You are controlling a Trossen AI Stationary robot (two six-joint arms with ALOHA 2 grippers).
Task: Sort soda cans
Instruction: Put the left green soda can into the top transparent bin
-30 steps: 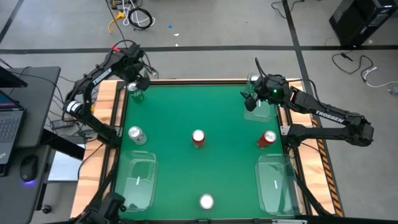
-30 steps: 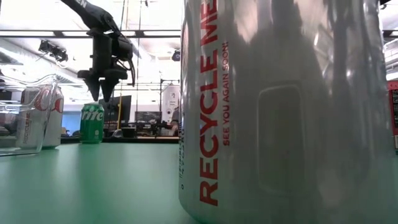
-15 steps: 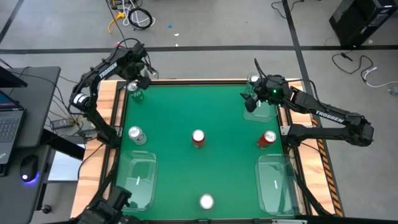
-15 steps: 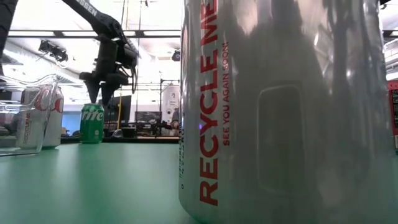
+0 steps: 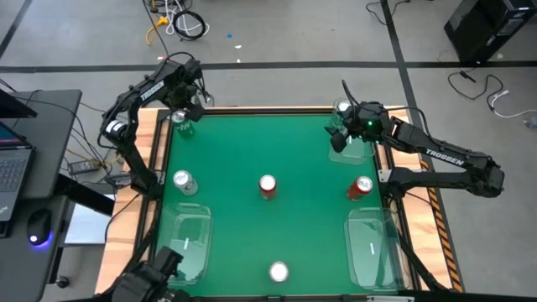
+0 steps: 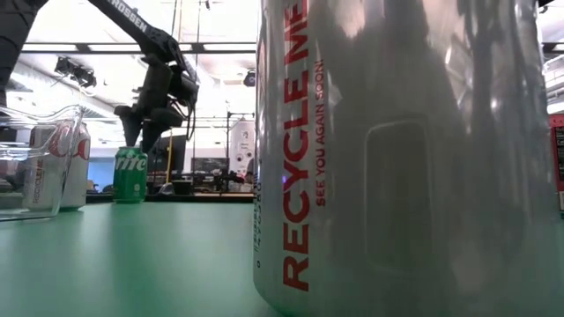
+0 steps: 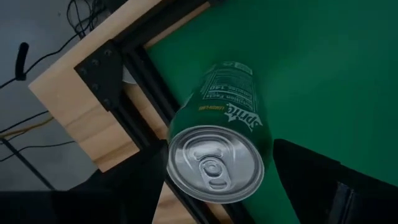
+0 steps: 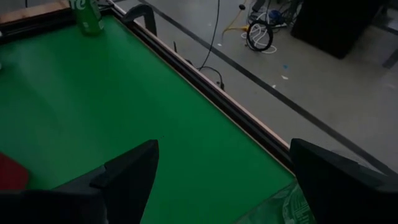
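A green soda can (image 5: 180, 124) stands upright at the table's far left corner. My left gripper (image 5: 181, 114) hangs open just above it, pointing steeply down. In the left wrist view its fingers (image 7: 311, 180) stand to either side of the can's silver top (image 7: 214, 163) without touching it. In the low view the fingertips (image 6: 141, 139) are just over the green can (image 6: 130, 174). My right gripper (image 5: 337, 137) waits open at the far right with nothing between its fingers. The other cans standing on the mat are two silver ones (image 5: 183, 180) (image 5: 278, 271) and two red ones (image 5: 267, 186) (image 5: 361, 186).
Clear plastic trays sit at the near left (image 5: 186, 243), the near right (image 5: 373, 247) and the far right (image 5: 359, 147). Another can top (image 5: 343, 107) shows by the far right corner. The table's wooden frame (image 7: 93, 106) runs close beside the green can. A laptop (image 5: 13, 159) sits off the table's left.
My left gripper has sunk a little toward the green can and tipped to point less steeply down. The can has stayed where it was, and the right arm has kept still.
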